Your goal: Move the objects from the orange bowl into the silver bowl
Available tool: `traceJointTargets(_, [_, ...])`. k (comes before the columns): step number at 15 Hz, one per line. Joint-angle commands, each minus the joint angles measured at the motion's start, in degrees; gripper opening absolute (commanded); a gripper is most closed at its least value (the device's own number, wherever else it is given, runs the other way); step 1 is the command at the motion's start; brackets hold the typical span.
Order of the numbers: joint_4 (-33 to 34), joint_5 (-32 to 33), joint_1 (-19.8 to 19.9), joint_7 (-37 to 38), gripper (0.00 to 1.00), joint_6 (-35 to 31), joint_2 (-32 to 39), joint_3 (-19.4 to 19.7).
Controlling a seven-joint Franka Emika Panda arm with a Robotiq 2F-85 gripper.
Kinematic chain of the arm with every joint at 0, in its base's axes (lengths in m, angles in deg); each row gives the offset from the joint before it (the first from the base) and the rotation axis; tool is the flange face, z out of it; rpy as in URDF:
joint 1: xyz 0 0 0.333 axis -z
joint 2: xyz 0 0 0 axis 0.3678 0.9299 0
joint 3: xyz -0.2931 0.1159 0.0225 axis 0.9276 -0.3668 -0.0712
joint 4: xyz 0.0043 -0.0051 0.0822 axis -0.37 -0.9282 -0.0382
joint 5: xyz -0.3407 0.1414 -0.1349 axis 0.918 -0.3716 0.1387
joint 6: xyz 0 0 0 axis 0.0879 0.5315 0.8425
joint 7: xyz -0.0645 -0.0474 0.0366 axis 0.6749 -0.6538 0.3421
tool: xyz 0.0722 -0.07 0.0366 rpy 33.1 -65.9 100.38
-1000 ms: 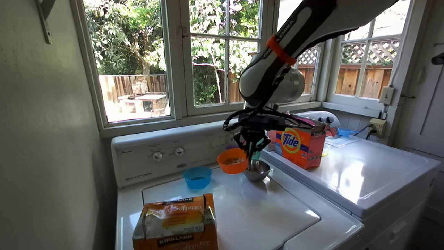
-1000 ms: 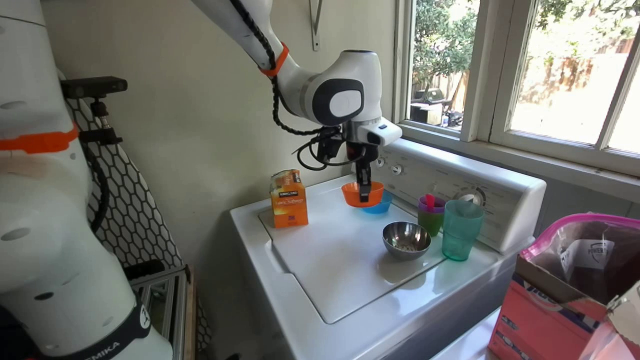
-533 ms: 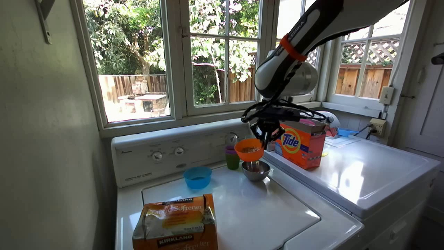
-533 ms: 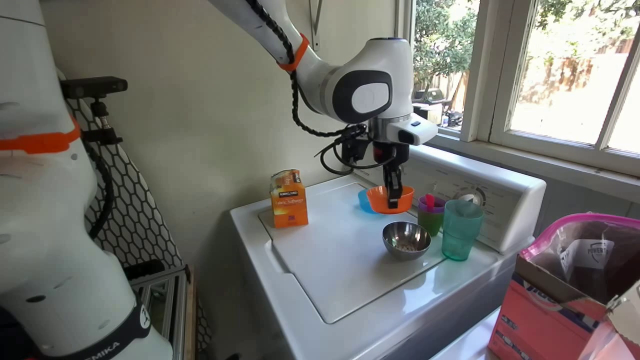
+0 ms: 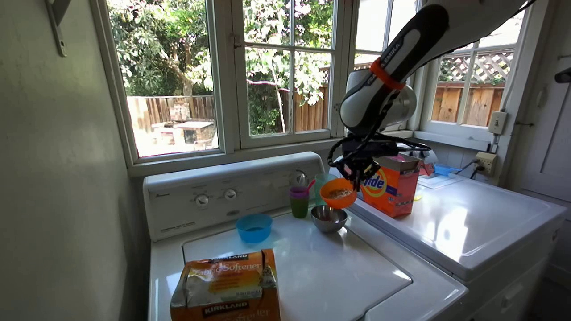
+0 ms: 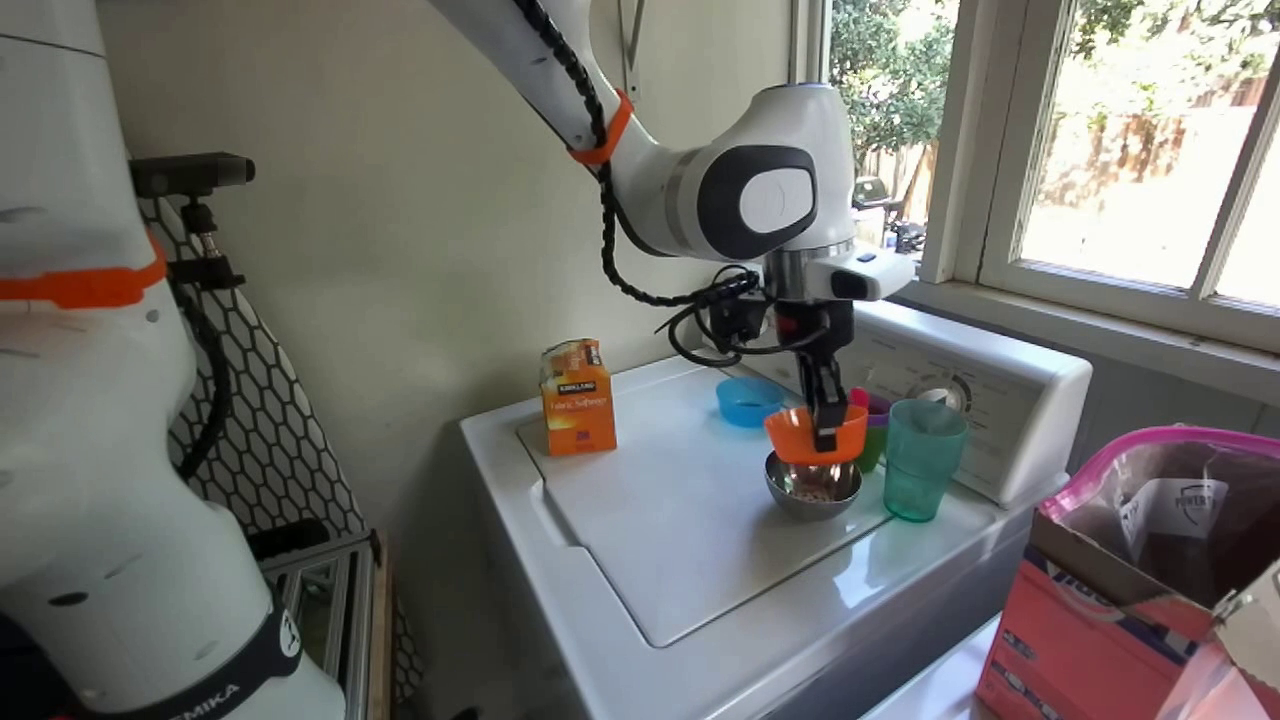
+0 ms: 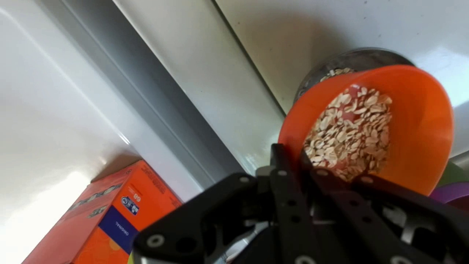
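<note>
My gripper (image 7: 293, 154) is shut on the rim of the orange bowl (image 7: 421, 128), one finger inside and one outside. The bowl holds oat flakes (image 7: 351, 135). In both exterior views the orange bowl (image 5: 337, 203) (image 6: 793, 437) hangs nearly upright from the gripper (image 5: 356, 186) (image 6: 826, 442), just above the silver bowl (image 5: 329, 221) (image 6: 810, 503). In the wrist view the silver bowl (image 7: 370, 58) is mostly hidden under the orange bowl; a few flakes show inside it.
A green and purple cup (image 5: 299, 204) and a teal cup (image 6: 925, 462) stand close to the silver bowl. A blue bowl (image 5: 254, 228) and a Kirkland box (image 5: 225, 285) are on the washer lid (image 5: 330, 272). A Tide box (image 5: 392, 191) stands on the neighbouring machine.
My gripper has carried the orange bowl from beside the blue bowl toward the silver bowl, and lowered it in the last half second. The other objects have not moved.
</note>
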Motion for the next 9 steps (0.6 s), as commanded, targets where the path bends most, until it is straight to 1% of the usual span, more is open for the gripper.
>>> traceJointTargets(1, [1.3, 8.1, -1.4, 6.3, 0.02, -0.1, 1.9, 1.3])
traceJointTargets(5, [0.6, 17.5, -2.5, 12.2, 0.02, -2.1, 1.7, 1.9])
traceJointTargets(9, [-0.9, 26.1, -3.0, 16.2, 0.02, -1.9, -0.3, 2.1])
